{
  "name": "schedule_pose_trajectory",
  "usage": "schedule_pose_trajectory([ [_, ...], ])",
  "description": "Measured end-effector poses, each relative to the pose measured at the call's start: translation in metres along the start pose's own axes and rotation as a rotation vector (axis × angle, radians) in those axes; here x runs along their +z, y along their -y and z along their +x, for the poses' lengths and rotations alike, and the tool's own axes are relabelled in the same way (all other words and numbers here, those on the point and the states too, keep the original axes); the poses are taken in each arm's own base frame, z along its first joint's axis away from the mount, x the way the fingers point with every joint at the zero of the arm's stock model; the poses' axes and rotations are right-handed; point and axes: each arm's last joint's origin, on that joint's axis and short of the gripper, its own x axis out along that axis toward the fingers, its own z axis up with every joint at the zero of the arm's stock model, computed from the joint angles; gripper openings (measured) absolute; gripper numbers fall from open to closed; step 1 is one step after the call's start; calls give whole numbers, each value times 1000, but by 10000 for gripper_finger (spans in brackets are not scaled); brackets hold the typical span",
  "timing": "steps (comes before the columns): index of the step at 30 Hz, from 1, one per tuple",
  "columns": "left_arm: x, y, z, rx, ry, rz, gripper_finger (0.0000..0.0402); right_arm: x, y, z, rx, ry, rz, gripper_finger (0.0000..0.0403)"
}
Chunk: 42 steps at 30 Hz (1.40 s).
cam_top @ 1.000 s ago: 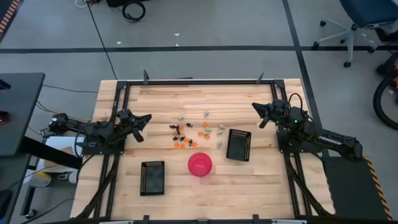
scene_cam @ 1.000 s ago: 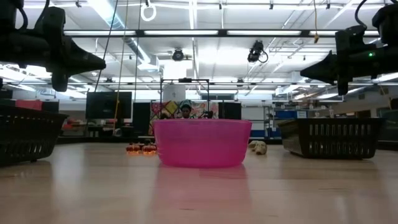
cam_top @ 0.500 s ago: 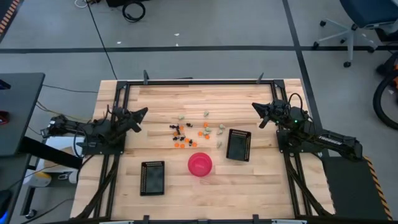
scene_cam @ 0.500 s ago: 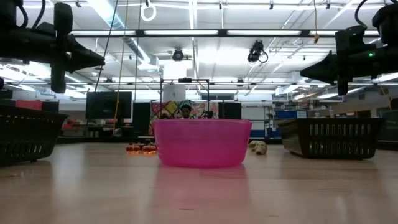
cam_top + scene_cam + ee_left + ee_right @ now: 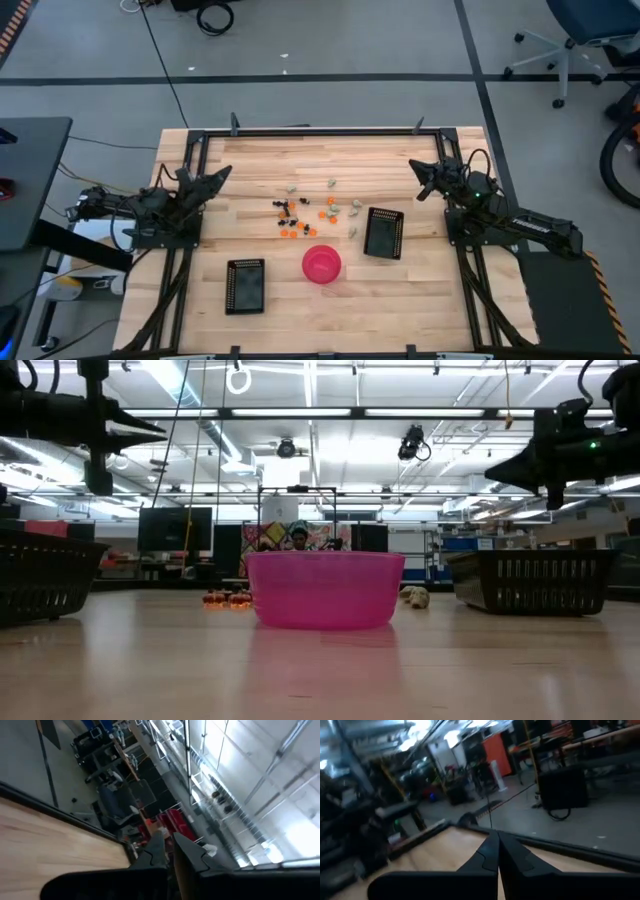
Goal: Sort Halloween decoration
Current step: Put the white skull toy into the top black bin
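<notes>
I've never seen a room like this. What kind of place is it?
Probably a robot lab or workshop: two arms sit on a framed wooden table, office chairs stand on grey floor, and long ceiling lights hang over shelves behind.

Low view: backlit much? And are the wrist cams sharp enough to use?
Low view: bright ceiling strips behind leave the left gripper and right gripper as dark silhouettes; the pink bowl stays readable, with a faint reflection on the table. Left wrist view: ceiling-light glare on the right, fingers soft. Right wrist view: background smeared, fingers sharp.
</notes>
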Motion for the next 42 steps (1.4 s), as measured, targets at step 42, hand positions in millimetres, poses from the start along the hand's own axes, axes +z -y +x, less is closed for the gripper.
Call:
schedule_pose_trajectory([
  [42, 57, 79, 8, -58, 26, 389, 11, 77, -48, 43, 60, 143, 512, 10],
])
